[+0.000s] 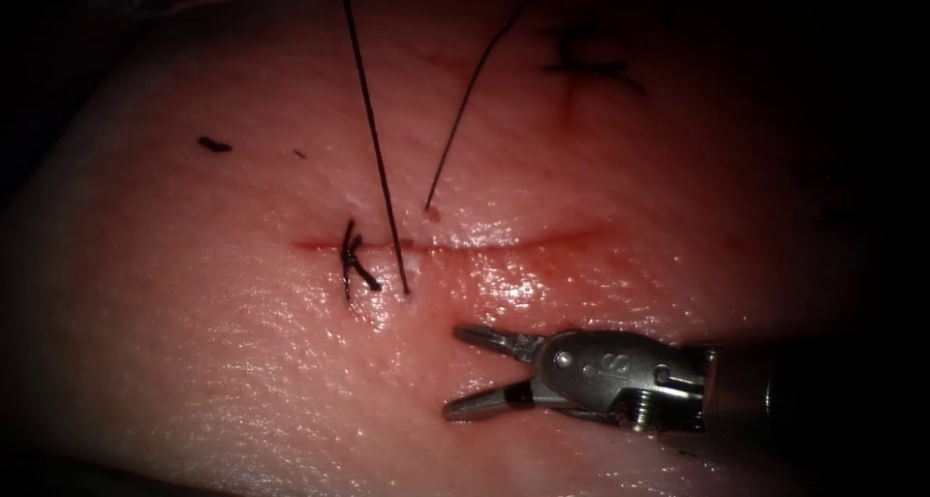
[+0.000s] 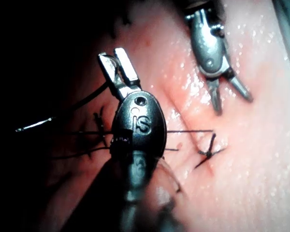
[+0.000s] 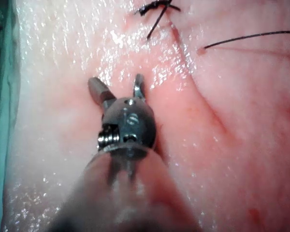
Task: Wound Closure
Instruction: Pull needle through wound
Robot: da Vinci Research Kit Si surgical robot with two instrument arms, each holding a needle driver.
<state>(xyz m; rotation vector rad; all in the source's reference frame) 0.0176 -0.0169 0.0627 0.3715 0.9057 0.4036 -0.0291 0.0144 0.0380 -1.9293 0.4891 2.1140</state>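
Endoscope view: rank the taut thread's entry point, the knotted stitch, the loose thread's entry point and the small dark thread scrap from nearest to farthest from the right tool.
From the right tool:
1. Taut thread's entry point, just below the cut.
2. Knotted stitch, across the cut's left end.
3. Loose thread's entry point, above the cut; too close to the stitch to rank firmly.
4. Thread scrap, far upper left on the tissue.

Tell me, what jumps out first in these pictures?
The right arm's end effector, jaws spread and empty, lies on the glistening tissue below the cut. Two dark threads rise from the tissue beside a knotted stitch on the cut's left part. The left arm's end effector grips thread.
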